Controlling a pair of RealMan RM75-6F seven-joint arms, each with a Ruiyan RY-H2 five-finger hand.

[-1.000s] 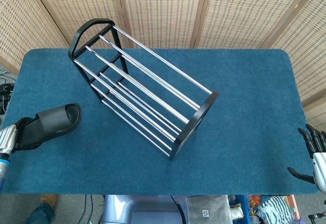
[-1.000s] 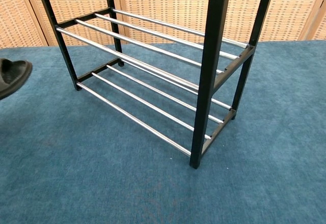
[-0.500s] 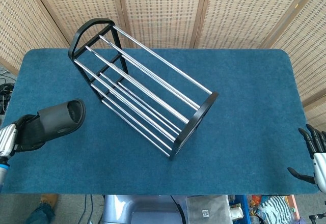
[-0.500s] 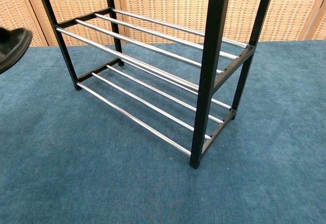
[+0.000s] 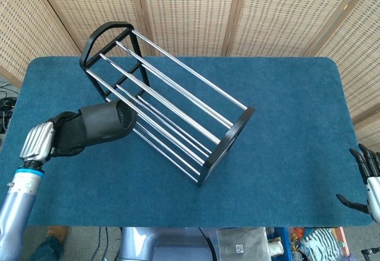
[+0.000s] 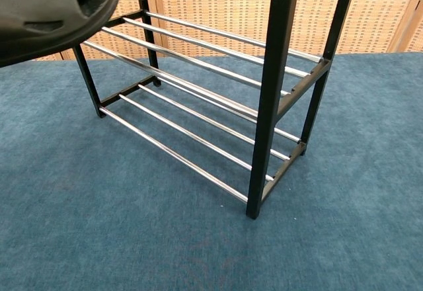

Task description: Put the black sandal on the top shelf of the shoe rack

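since a second ago your left hand has carried the black sandal up from the table edge toward the shoe rack; fingers clasp its heel, toe leading toward the top rails; right hand idle, fingers spread.

I get bright, even light in both views; the shoe rack rails glint, shadows stay faint, and the black sandal at 10 o'clock looks slightly soft.
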